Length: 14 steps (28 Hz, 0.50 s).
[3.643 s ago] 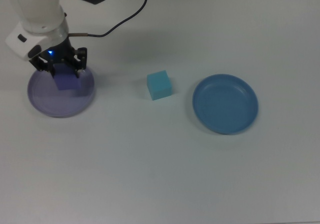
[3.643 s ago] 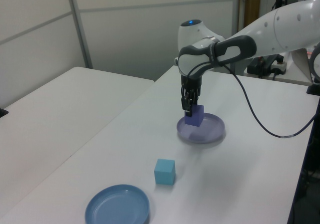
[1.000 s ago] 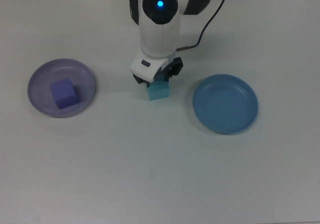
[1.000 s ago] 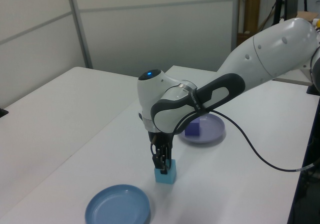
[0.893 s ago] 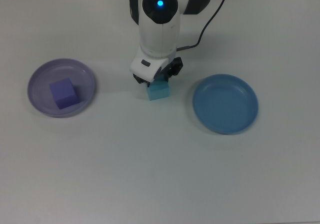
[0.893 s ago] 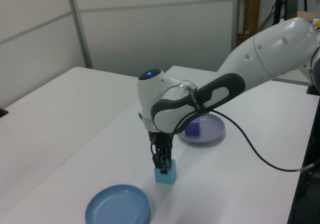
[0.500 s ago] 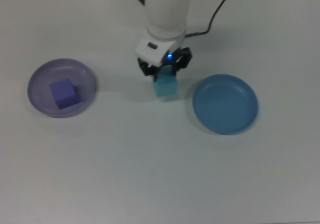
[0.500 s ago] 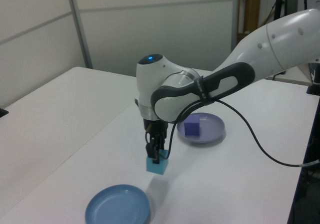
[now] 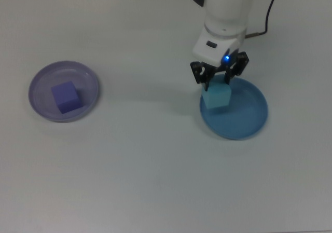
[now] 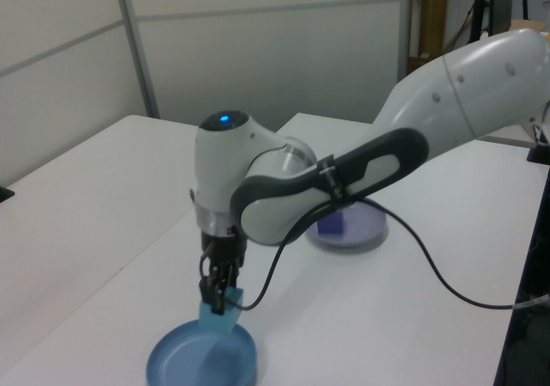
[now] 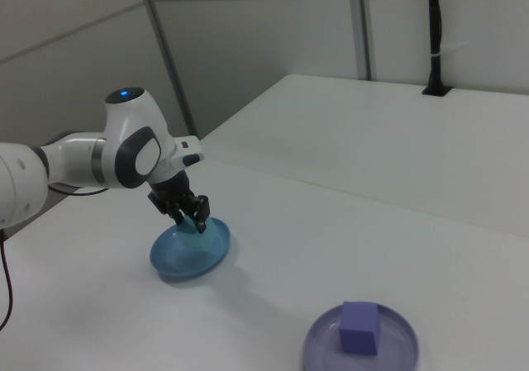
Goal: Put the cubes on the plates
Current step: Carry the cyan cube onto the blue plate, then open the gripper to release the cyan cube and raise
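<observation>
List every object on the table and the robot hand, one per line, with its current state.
Violet-purple foam cube: resting inside the lavender plate.
Pale lavender round plastic plate: holding the purple cube.
Light teal foam cube: gripped, held over the blue plate's edge.
Medium blue round plastic plate: nothing resting in it.
Hand: shut on the teal cube.

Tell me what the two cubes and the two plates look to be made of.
The purple cube and teal cube, the latter held in the gripper, look like matte foam: flat colour, no glints. The lavender plate looks like translucent plastic, pale and slightly see-through, with a faint sheen. The blue plate seems opaque smooth plastic with a moulded raised rim.
</observation>
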Available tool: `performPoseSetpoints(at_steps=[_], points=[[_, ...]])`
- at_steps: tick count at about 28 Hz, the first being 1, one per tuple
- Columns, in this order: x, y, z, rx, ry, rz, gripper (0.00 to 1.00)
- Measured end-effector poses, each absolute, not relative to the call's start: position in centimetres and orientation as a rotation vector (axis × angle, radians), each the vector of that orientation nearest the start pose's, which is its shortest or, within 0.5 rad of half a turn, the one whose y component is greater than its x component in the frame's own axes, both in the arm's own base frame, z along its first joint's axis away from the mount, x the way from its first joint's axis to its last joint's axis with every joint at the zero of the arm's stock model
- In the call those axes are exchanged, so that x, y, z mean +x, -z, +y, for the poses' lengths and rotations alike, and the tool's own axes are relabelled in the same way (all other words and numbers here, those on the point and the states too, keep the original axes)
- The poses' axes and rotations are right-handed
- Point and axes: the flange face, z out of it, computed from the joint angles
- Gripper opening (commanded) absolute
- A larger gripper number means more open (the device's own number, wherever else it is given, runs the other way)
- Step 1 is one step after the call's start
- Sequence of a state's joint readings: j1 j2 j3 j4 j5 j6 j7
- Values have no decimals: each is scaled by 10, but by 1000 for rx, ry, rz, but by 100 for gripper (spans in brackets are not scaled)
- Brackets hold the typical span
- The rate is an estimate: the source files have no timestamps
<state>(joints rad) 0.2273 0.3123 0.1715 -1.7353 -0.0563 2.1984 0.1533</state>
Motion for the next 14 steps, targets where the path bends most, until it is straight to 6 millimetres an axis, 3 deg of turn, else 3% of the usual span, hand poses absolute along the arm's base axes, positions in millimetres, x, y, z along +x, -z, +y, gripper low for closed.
performPoseSetpoints(at_steps=[1,5,6,7,8,14], points=[[612,-411,248,-3064,237,-405,32],[614,-386,265,-3076,235,-414,36],[615,-381,269,-3076,235,-414,41],[615,-375,271,-3075,233,-416,88],[615,-368,275,-3074,229,-419,100],[615,-361,285,-3069,225,-420,100]])
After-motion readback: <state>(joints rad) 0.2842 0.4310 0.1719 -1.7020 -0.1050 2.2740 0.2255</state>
